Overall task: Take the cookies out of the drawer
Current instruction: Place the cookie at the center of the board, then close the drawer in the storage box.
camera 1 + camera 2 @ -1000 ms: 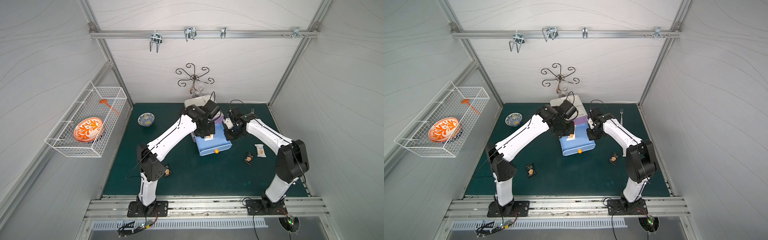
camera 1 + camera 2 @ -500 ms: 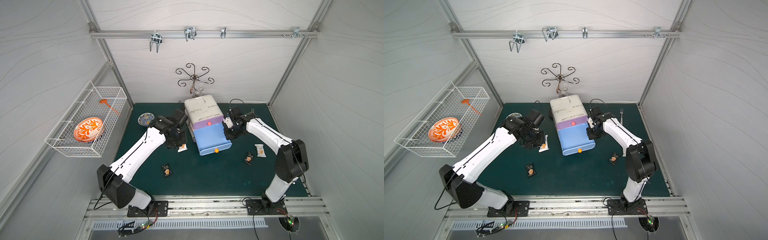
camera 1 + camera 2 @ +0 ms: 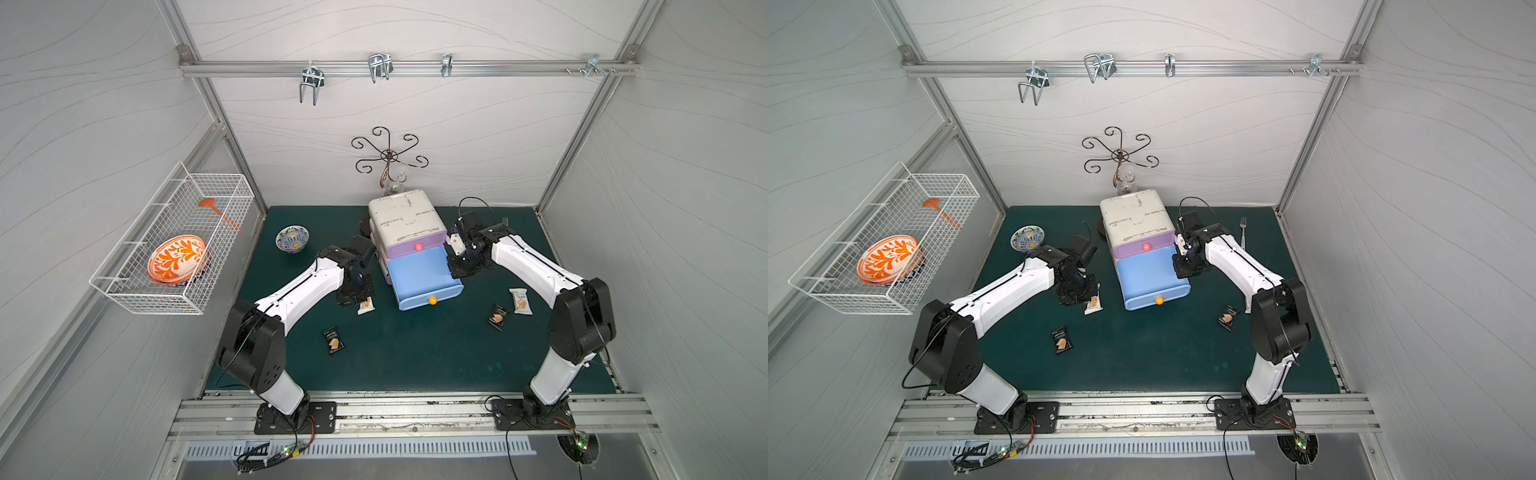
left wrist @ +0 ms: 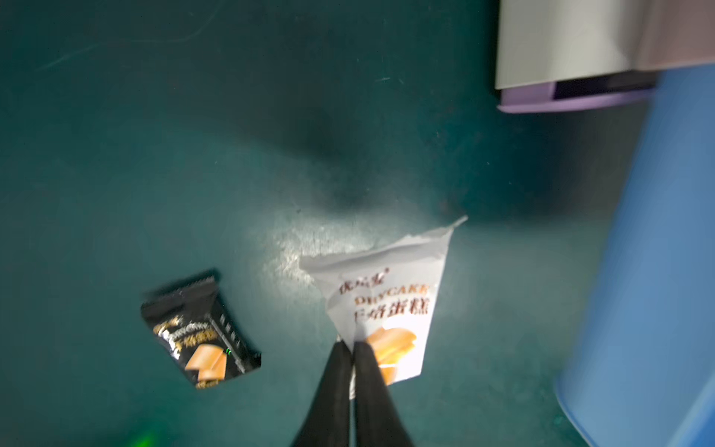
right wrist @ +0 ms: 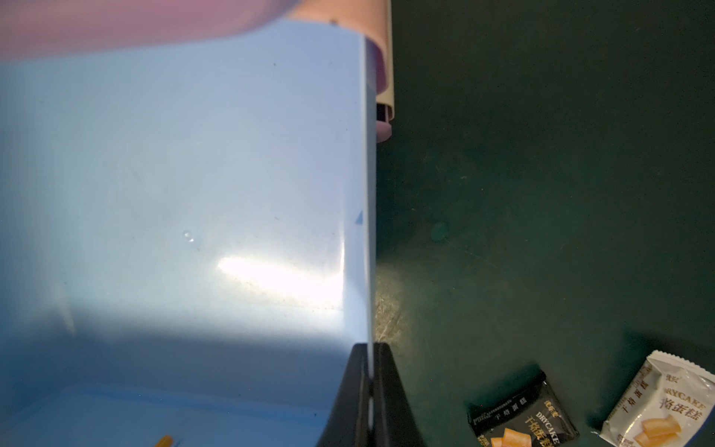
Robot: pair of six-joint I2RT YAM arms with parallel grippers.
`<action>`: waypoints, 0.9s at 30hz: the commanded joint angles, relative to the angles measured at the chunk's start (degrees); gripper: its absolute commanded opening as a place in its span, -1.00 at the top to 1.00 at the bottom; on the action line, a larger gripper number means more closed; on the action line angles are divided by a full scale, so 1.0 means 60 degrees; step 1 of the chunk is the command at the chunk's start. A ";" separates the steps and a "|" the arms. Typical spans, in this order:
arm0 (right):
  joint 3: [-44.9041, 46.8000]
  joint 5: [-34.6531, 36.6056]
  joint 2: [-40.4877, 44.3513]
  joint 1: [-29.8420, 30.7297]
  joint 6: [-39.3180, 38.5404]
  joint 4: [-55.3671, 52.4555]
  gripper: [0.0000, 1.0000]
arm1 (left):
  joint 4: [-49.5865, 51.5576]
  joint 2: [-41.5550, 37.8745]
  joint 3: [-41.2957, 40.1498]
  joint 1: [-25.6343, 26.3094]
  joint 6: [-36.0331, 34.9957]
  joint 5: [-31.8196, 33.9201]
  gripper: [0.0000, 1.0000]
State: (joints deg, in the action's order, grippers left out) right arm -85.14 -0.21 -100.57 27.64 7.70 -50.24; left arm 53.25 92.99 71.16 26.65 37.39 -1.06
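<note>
The blue drawer (image 3: pixel 419 274) (image 3: pixel 1148 278) stands pulled out, and its inside shows only bare blue floor (image 5: pixel 174 193). My right gripper (image 5: pixel 370 348) (image 3: pixel 457 270) is shut on the drawer's right side wall. Left of the drawer, my left gripper (image 4: pixel 353 346) (image 3: pixel 361 297) hangs low over the mat, its jaws pinching the edge of a white cookie packet (image 4: pixel 387 294) (image 3: pixel 365 305) (image 3: pixel 1093 304). A black cookie packet (image 4: pixel 197 333) (image 3: pixel 333 340) lies nearer the front. On the right lie another black packet (image 5: pixel 518 418) (image 3: pixel 497 318) and a white one (image 5: pixel 657 406) (image 3: pixel 520 301).
The white cabinet (image 3: pixel 401 220) with its shut purple drawer (image 3: pixel 411 247) stands at the back, in front of a black scroll stand (image 3: pixel 388 156). A patterned bowl (image 3: pixel 292 240) sits back left, a fork (image 3: pixel 1243 226) back right. A wire basket (image 3: pixel 174 257) hangs on the left wall.
My left arm has swung from over the drawer to its left and come down to the mat with the white packet. The right arm has stayed on the drawer wall.
</note>
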 commanded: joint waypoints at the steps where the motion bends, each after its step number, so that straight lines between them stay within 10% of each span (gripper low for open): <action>1: -0.0400 -0.0186 -0.0097 0.0077 0.0201 0.0257 1.00 | -0.0386 0.0258 0.0300 -0.0101 -0.0192 -0.0075 0.41; 7: -0.0460 -0.0204 -0.0215 0.0081 0.0335 0.0387 1.00 | 0.0368 0.0300 0.1241 -0.0128 -0.0451 0.0030 0.05; 19: -0.0507 -0.0120 -0.0279 0.0067 0.0617 0.0770 1.00 | 0.1452 0.0651 0.6483 -0.0052 -0.1016 0.0186 0.05; 27: -0.0421 -0.0066 -0.0291 0.0074 0.0696 0.1003 1.00 | 0.0361 0.1774 0.7415 0.0228 -0.1534 -0.1464 0.08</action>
State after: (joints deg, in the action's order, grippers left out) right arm -86.00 0.03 -101.84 27.68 10.50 -49.82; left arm 58.43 99.90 114.26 26.89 30.59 -4.62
